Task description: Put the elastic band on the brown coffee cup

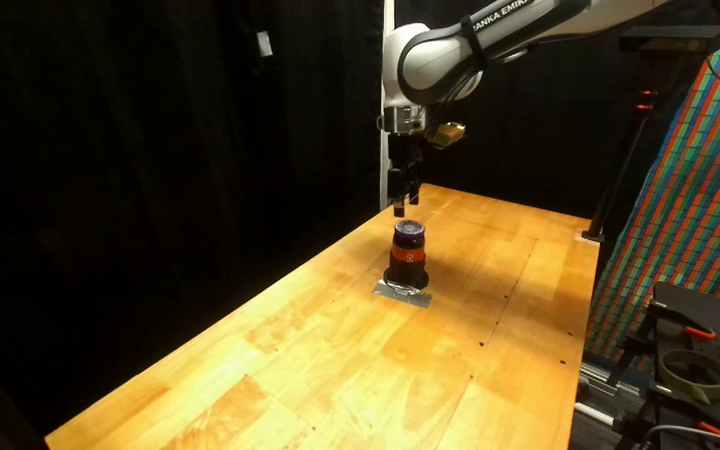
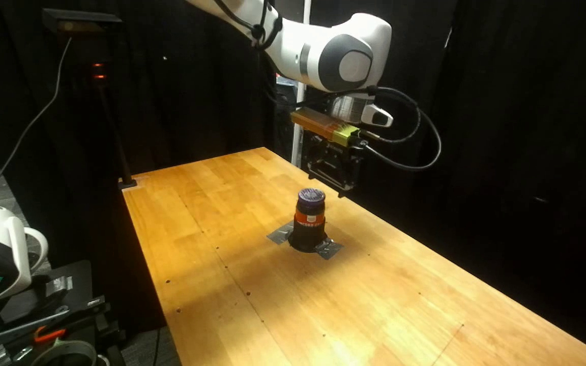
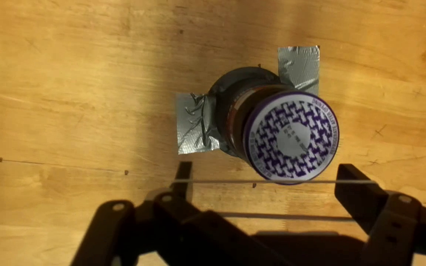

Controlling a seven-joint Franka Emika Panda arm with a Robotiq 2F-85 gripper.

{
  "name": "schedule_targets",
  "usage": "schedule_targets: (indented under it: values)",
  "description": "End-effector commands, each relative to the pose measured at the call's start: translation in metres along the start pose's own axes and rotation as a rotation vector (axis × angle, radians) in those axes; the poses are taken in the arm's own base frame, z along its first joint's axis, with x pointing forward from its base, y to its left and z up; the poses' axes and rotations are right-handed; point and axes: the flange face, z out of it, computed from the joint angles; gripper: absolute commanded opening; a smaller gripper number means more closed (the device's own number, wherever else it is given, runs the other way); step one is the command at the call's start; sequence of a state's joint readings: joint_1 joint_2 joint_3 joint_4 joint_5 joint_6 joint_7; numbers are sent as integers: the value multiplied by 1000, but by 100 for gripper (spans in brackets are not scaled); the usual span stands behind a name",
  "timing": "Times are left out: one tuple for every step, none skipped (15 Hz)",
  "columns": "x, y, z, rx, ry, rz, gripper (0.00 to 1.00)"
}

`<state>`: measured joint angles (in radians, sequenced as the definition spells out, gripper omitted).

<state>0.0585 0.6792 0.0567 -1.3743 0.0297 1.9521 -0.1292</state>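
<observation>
The brown coffee cup stands upright on the table in both exterior views [image 1: 408,255] [image 2: 309,217]. It is dark, with an orange-red stripe and a purple-and-white patterned top, seen from above in the wrist view [image 3: 292,136]. Its base sits in a black holder [image 2: 307,240]. My gripper [image 1: 406,207] is open above and beyond the cup; it also shows in an exterior view [image 2: 326,186] and the wrist view [image 3: 266,177]. The thin pale elastic band [image 3: 227,181] is stretched around both fingers. Its front strand crosses the edge of the cup's top in the wrist view.
Grey tape strips [image 3: 198,123] [image 3: 298,68] hold the black holder to the wooden table [image 1: 435,375]. A dark stand [image 1: 616,169] rises at a table corner. A black cart with a tape roll [image 1: 694,374] is beside the table.
</observation>
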Motion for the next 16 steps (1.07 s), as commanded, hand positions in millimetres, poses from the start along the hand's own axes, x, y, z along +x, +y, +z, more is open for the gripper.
schedule_targets:
  values:
    - [30, -7, 0, 33, 9, -33, 100]
    - [34, -9, 4, 39, -1, -30, 100]
    - [37, -11, 8, 39, -20, -28, 100]
    - [39, -12, 11, 45, -37, -33, 100]
    - [41, -13, 15, 40, -60, -26, 100]
    - [41, -14, 18, 39, -79, -28, 100]
    - [42, -16, 21, 35, -96, -30, 100]
    - [43, -17, 24, 34, -107, -27, 100]
    - [45, -18, 27, 35, -117, -28, 100]
    - [46, -20, 31, 30, -123, -22, 100]
    - [48, -22, 34, 21, -128, -12, 100]
    - [49, -25, 39, 8, -132, -4, 100]
    - [50, -27, 42, -1, -138, 0, 100]
    - [50, -29, 46, -13, -148, 9, 100]
    - [50, -31, 49, -22, -157, 15, 100]
    - [49, -33, 52, -37, -170, 25, 100]
